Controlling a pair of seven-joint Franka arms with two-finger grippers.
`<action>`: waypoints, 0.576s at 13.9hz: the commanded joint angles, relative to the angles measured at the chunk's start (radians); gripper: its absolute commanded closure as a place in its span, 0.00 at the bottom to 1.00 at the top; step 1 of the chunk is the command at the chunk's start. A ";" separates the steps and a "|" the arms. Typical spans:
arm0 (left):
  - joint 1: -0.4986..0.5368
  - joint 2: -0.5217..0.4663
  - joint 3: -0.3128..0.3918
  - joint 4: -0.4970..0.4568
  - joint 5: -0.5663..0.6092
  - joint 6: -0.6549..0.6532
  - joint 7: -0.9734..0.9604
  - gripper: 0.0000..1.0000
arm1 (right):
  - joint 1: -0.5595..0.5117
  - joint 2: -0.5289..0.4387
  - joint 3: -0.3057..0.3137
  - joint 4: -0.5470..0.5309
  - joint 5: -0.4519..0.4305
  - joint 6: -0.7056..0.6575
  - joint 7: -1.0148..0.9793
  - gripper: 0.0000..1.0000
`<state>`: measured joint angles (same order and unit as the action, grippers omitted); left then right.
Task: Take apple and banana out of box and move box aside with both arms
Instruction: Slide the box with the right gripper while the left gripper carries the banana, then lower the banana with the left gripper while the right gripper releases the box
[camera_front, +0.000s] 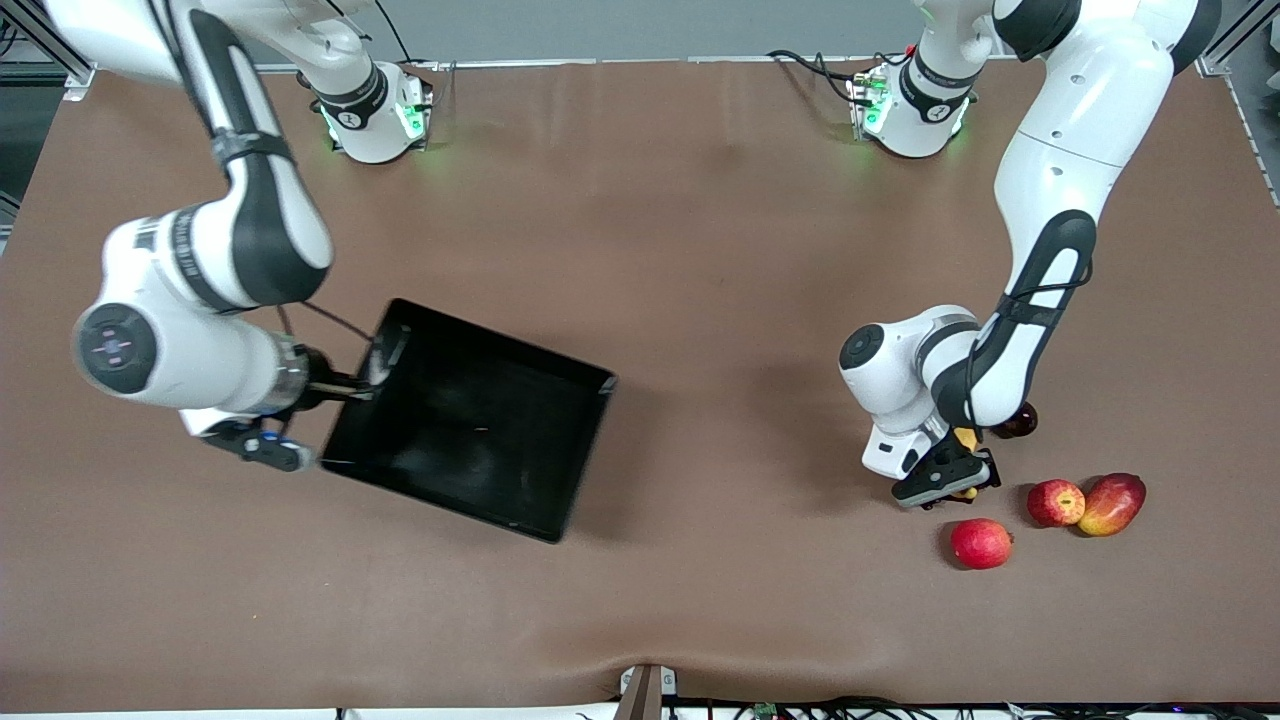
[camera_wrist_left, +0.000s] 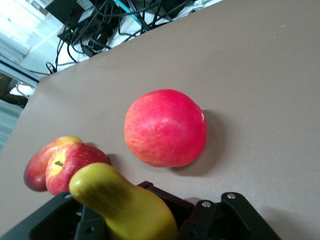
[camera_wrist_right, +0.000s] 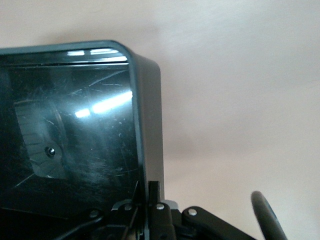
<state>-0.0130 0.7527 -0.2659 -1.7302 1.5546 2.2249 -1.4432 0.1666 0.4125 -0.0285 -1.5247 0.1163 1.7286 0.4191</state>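
Observation:
My right gripper (camera_front: 372, 376) is shut on the wall of the glossy black box (camera_front: 480, 420), at the box's edge toward the right arm's end of the table. In the right wrist view its fingers (camera_wrist_right: 154, 200) pinch the thin wall (camera_wrist_right: 150, 125). My left gripper (camera_front: 955, 470) is shut on the yellow banana (camera_front: 965, 437), which is mostly hidden under the hand. In the left wrist view the banana (camera_wrist_left: 110, 192) sticks out between the jaws of the left gripper (camera_wrist_left: 140, 220). The small red apple with yellowish patches (camera_front: 1056, 502) lies on the table beside the gripper and also shows in the left wrist view (camera_wrist_left: 70, 165).
A red-yellow mango (camera_front: 1110, 503) touches the apple and shows partly in the left wrist view (camera_wrist_left: 35, 170). A plain red round fruit (camera_front: 981, 543) lies nearer the front camera and shows in the left wrist view (camera_wrist_left: 165, 127). A dark round thing (camera_front: 1018, 420) sits by the left arm's wrist.

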 joint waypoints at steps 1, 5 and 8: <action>0.022 0.030 -0.006 0.009 0.125 0.018 -0.098 1.00 | -0.148 -0.052 0.024 -0.066 -0.004 -0.006 -0.174 1.00; 0.021 0.062 -0.006 0.018 0.153 0.018 -0.140 1.00 | -0.356 -0.055 0.024 -0.181 -0.004 0.064 -0.472 1.00; 0.025 0.065 -0.007 0.021 0.170 0.030 -0.151 0.52 | -0.473 -0.057 0.024 -0.279 -0.003 0.176 -0.655 1.00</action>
<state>0.0002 0.7985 -0.2644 -1.7391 1.6629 2.2249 -1.5361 -0.2420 0.4052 -0.0319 -1.7163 0.1114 1.8577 -0.1452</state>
